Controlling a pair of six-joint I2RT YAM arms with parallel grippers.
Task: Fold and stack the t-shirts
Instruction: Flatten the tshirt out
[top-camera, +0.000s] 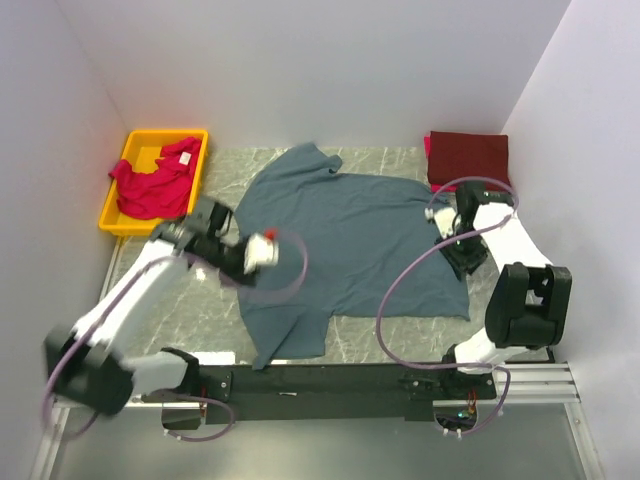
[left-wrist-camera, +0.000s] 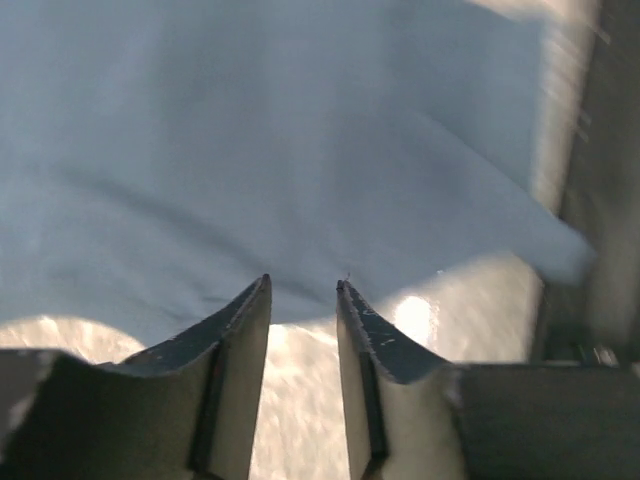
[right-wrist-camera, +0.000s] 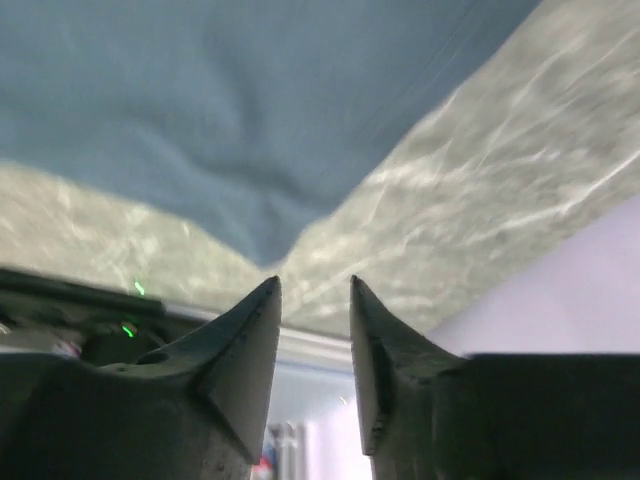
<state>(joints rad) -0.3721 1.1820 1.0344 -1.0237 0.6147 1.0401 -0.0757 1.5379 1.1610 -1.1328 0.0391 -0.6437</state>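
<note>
Tabletop (right-wrist-camera: 480, 200) underlies left end effector (left-wrist-camera: 303, 287) and right end effector (right-wrist-camera: 315, 285), parted, empty.

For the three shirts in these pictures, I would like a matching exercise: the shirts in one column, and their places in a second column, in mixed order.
Shirts:
1. blue-grey shirt
2. red shirt
3. maroon shirt

Places:
A. folded, at the far right corner
B. spread out flat in the middle
C. bunched in the yellow bin

Pairs: 1-B, 2-C, 3-A
</note>
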